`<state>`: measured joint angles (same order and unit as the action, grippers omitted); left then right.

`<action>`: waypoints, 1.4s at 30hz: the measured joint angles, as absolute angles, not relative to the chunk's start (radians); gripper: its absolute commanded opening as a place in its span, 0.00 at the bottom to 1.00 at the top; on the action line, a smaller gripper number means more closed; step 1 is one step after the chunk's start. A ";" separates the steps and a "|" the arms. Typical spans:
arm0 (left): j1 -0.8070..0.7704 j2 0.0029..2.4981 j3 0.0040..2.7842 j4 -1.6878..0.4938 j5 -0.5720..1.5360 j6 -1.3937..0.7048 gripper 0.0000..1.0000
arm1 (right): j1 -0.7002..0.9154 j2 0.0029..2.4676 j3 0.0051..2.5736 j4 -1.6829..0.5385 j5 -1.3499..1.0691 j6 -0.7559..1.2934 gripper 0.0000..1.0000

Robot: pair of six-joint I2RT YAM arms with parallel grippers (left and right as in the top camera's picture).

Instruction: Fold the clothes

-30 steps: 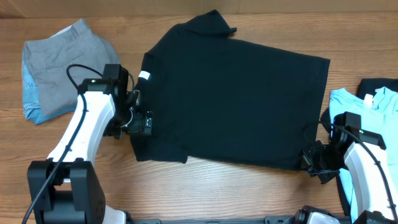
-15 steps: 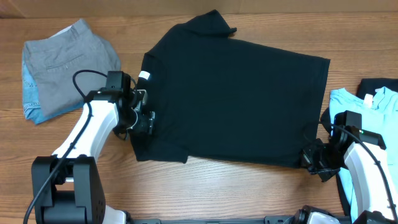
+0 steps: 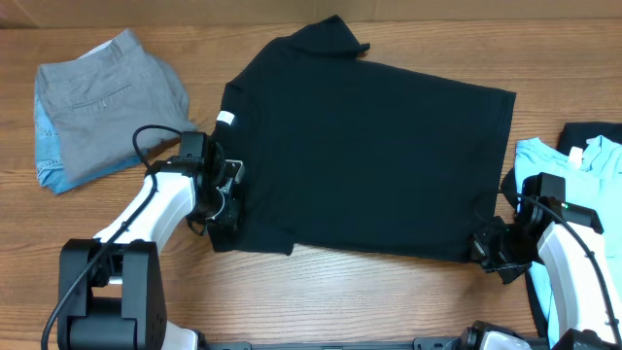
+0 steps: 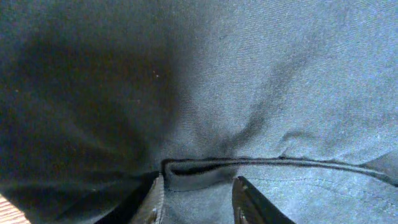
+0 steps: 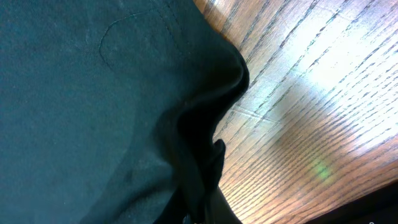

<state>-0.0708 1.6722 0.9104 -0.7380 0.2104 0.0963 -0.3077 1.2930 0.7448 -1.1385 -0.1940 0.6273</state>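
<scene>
Black fabric covers most of the worktop's middle: a large plain black short-sleeved T-shirt (image 3: 369,156) lies spread flat, its collar towards the left edge, where a small white neck label (image 3: 225,119) shows. The left gripper (image 3: 228,190) sits on the shirt's left side, nearer the front edge; from its wrist camera its fingers (image 4: 155,199) stand apart on either side of a folded hem, with the cloth puckered around it. The right gripper (image 3: 486,251) is at the shirt's corner towards the front right of the wooden worktop (image 3: 389,301), clamped on a bunched ridge of black cloth. A light blue T-shirt (image 3: 573,160) lies at the right edge. Folded grey trousers (image 3: 107,97) rest on a blue patterned cloth (image 3: 49,160) in the far left corner.
</scene>
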 measured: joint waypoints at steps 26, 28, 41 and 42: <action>-0.050 1.679 1.322 -1.145 0.218 0.136 0.04 | -0.308 1.293 0.745 -1.194 -0.247 0.590 0.04; -0.050 1.679 1.367 -1.154 0.224 0.138 0.04 | -0.308 1.293 0.749 -1.158 -0.292 0.547 0.04; -0.050 1.680 1.515 -0.978 0.274 0.139 0.04 | -0.308 1.296 0.774 -0.940 -0.353 0.579 0.04; -0.050 1.680 1.515 -0.950 0.274 0.139 0.04 | -0.308 1.299 0.774 -0.912 -0.353 0.593 0.04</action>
<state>-0.0498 1.6798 1.5146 -0.9497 0.2745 0.1390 -0.3077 1.2995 0.7742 -0.9119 -0.3527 0.5934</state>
